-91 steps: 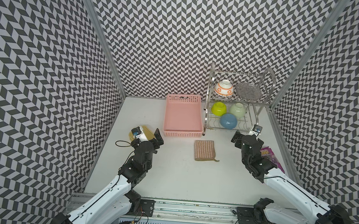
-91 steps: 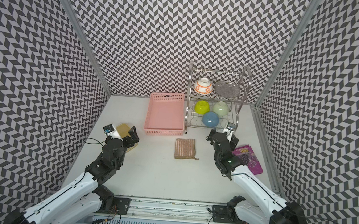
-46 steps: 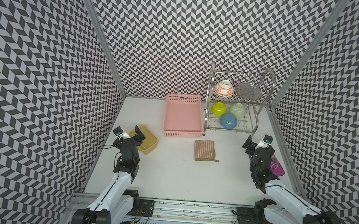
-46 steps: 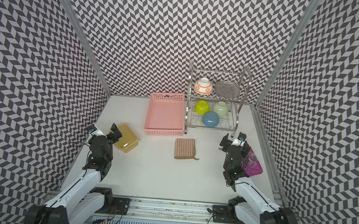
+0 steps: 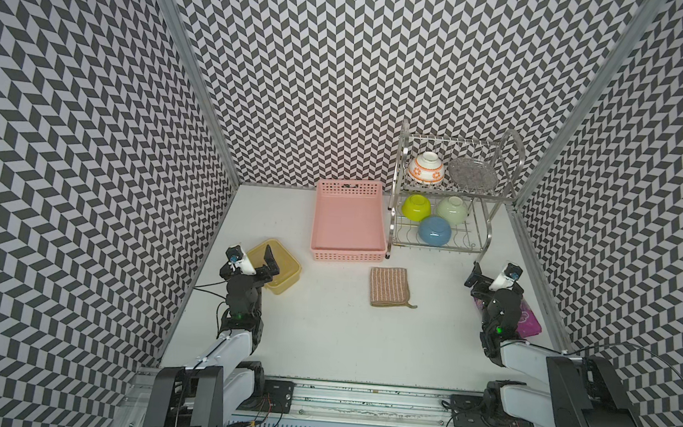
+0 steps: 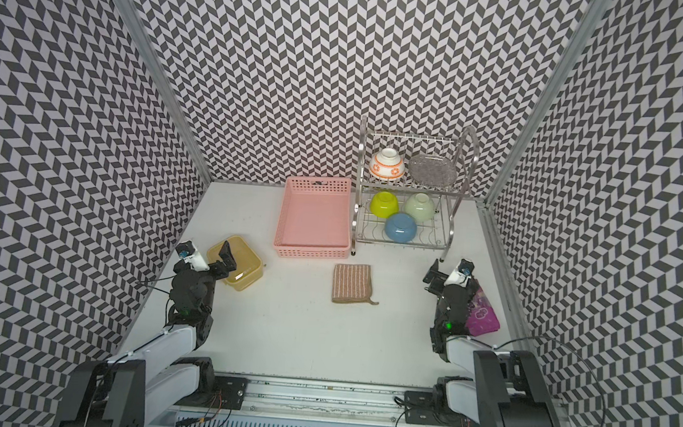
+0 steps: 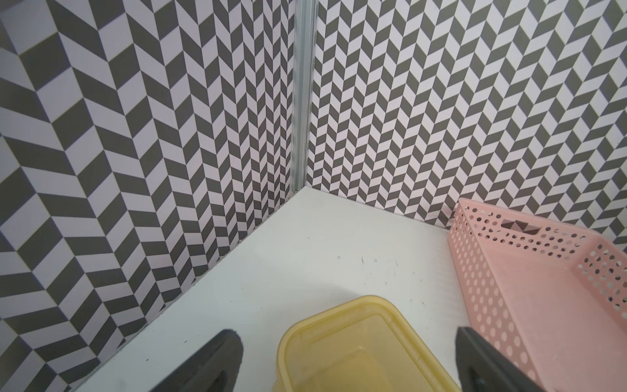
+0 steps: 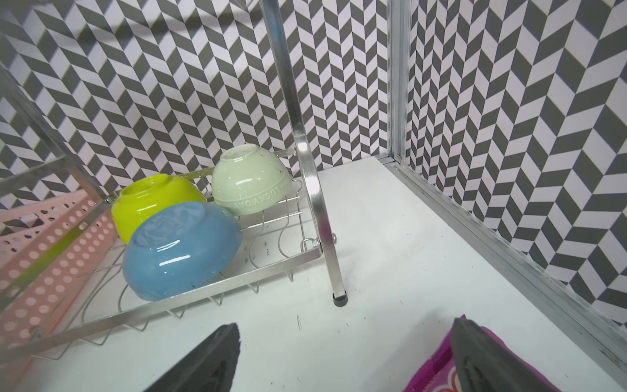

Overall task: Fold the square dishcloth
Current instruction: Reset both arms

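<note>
Tabletop scene, seen from the rail side. The square dishcloth (image 5: 388, 287) is a soft tan weave with thin cream stripes, darker edging and a small loop at its near right corner. It lies flat on the white table (image 5: 321, 338), just in front of the basket (image 5: 346, 257) and well apart from both arms. Left gripper (image 5: 250, 262): jaws spread wide, grasping nothing, over one yellow translucent box (image 5: 287, 270) with rounded corners. Right gripper (image 5: 488, 281): jaws likewise spread and empty, beside one glossy magenta pouch (image 5: 530, 324). The one basket is pink perforated plastic, rectangular. One two-tier wire rack (image 5: 393, 210) of bright metal carries four upturned glazed bowls and one grey patterned plate (image 5: 472, 175): a white-and-orange bowl (image 5: 426, 168), a lime bowl (image 5: 416, 207), a pale green bowl (image 5: 452, 208) and a blue bowl (image 5: 435, 230). Only the top views show the dishcloth; the right wrist view alone shows raised lettering on the pale green bowl
</note>
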Tool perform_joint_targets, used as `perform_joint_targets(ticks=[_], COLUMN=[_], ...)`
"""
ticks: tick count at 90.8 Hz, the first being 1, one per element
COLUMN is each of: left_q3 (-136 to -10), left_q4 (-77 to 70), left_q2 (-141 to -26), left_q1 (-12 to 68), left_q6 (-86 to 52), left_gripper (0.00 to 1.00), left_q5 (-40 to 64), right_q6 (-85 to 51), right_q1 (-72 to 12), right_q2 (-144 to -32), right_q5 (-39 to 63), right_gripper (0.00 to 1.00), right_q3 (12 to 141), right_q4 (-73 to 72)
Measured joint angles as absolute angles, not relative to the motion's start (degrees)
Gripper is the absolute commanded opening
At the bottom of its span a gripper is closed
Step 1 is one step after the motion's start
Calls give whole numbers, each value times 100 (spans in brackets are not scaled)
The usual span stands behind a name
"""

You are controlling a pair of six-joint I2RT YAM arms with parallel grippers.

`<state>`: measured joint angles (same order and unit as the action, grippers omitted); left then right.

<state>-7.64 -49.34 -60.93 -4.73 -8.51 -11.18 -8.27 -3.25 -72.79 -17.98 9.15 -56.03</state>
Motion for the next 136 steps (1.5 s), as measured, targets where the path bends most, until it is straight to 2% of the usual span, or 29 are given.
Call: perform_joint_targets(ticks=[16,33,58,76,91,112,136], left_q3=[-506,-499,-504,-596,-864,-1404,-1426], left_q4=[-5795,-6532,-7196,-7749,-7815,-7437,-7179], left_q2=[-6528,-7096,-7483,-8337,-8851,-8858,-8858], left_q1=[-491,-491,-491,-491,-489,-327,-270], left_q6=[-655,-473,-388,-360,-255,-69,32], left_gripper=[100,100,100,100,100,100,100], left_q5=[-825,-469,150,556,829,967,956], right_q6=[-545,-368,-228,-224,-213,-102,5], right_q1=[-285,-270,-204,-204,-204,-196,-196], right_q2=[-7612,-8479,-8672,-8672,-8672,-8705,-8709], right_q5=[-1448,-1107,-690,-659,-657,-410,-154], right_gripper=[100,100,100,100,100,100,100], right_q3=[808,764,950,1028,1094,1448,1555], right_q4=[-6517,-7328,-7376,-7330,-7229,-6877,-6729])
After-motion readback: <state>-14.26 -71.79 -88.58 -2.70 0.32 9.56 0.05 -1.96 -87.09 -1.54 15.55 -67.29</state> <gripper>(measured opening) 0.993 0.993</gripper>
